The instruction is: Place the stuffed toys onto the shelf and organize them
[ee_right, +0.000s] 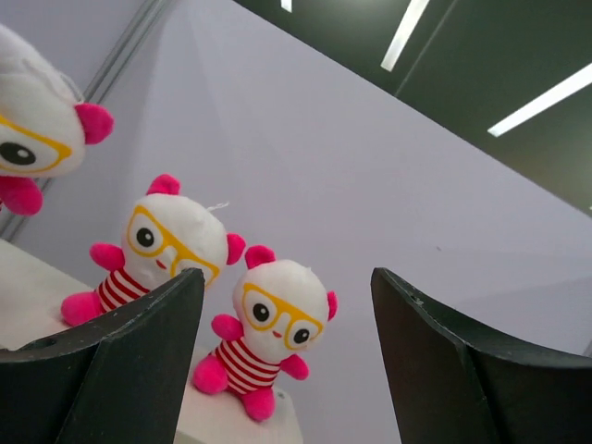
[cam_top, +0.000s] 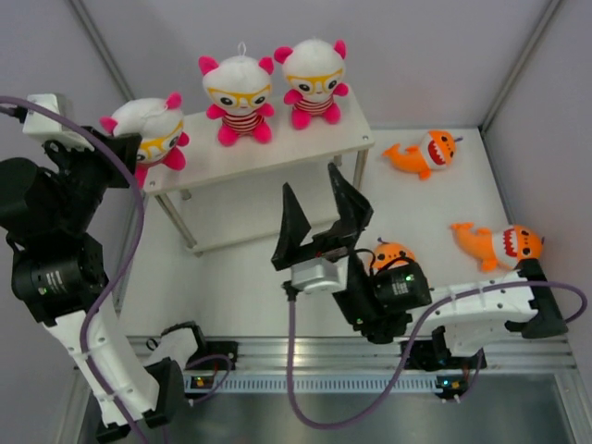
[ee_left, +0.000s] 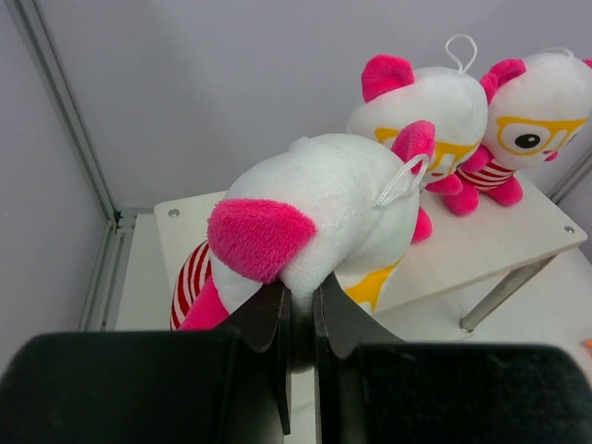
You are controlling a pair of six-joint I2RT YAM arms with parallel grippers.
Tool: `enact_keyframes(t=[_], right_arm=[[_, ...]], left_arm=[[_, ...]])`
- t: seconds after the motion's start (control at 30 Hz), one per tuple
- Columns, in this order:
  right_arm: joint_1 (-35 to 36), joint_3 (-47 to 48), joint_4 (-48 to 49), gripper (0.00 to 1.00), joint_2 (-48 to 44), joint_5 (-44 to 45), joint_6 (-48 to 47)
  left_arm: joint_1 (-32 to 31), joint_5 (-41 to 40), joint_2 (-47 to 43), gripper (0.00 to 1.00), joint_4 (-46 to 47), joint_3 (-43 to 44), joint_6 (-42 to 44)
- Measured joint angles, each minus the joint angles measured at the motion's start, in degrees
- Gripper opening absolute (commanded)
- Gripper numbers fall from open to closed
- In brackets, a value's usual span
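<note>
At the left, the left gripper [ee_left: 298,310] is clamped tight on the head of the held bear [cam_top: 153,128]. The toy hangs tilted over the left end of the shelf [cam_top: 277,148], at its top tier; whether it rests on the board cannot be told. To the right, the middle bear [cam_top: 239,97] and the right bear [cam_top: 314,83] sit upright side by side on that tier. Nearer, the right gripper [cam_top: 314,199] stands wide open and empty. On the table [cam_top: 240,277] lie the near shark [cam_top: 393,252], partly under the right arm, the far shark [cam_top: 425,153] and the right shark [cam_top: 499,242]. Two toys look placed and a third nearly so; all three sharks remain.
</note>
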Motion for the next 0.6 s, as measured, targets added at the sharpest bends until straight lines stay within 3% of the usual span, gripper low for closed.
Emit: enact_keyframes(t=[0.2, 0.6], right_arm=[[-0.1, -3.4, -1.3, 0.73, -8.4, 1.9, 7.8], [-0.2, -5.1, -3.1, 0.73, -5.2, 4.4, 7.6]], left_arm=[[0.0, 2.0, 5.0, 0.00, 3.5, 0.0, -1.6], [0.0, 5.0, 11.0, 0.00, 7.6, -1.6, -4.3]])
